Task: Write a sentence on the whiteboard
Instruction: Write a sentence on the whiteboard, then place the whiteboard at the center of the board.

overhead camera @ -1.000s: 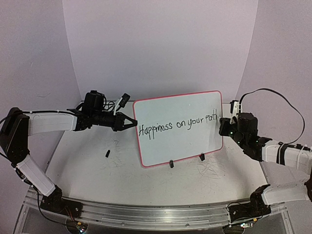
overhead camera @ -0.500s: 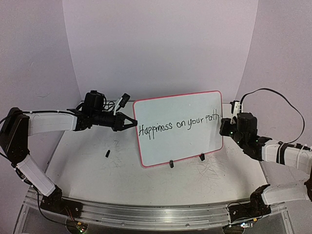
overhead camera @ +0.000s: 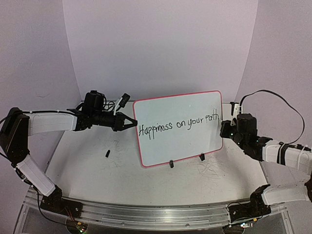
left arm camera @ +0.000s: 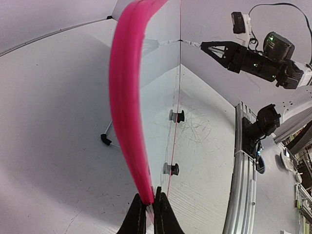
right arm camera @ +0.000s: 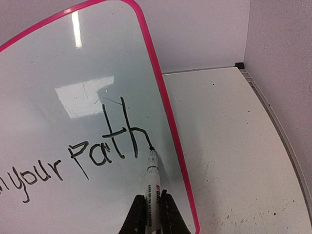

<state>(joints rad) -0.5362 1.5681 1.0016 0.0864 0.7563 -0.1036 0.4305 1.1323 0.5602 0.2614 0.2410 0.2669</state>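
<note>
Whiteboard (overhead camera: 180,105) standing upright on the desk (overhead camera: 97,170), left pincer (left arm camera: 150,202) pinched tight on its left rim, right pincer (right arm camera: 152,197) clamped around a marker (right arm camera: 152,178), tip touching the last letter of the sentence (overhead camera: 178,125) "Happiness on your path"

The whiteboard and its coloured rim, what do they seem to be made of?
The whiteboard face looks like a smooth, glossy coated sheet: it mirrors a light as a bright patch. Its rim looks like pink-red moulded plastic with a soft sheen; rubber cannot be excluded.
</note>
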